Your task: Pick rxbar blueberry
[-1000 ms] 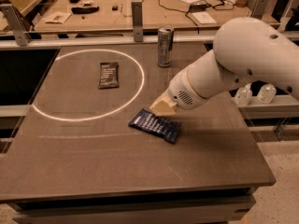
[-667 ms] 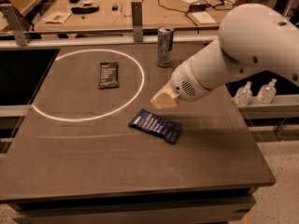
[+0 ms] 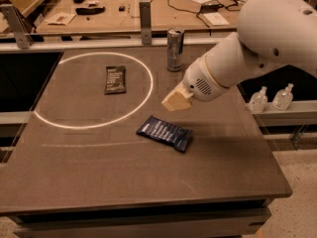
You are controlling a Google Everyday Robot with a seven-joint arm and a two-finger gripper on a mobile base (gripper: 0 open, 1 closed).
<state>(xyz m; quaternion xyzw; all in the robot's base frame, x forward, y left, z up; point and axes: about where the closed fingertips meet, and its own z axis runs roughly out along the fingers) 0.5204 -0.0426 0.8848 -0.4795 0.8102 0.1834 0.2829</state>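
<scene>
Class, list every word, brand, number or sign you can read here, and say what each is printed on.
Nothing reads clearly.
rxbar blueberry: lines of white text, too blurred to read.
black bar: white print at its top, too small to read.
can: no legible label.
gripper, hovering close to the rxbar blueberry: no markings.

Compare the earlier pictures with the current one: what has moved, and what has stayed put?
The pincer lifted slightly, away from the rxbar blueberry, and hovers just beyond it. Nothing was grasped. That bar, the black bar and the can stayed put.
</scene>
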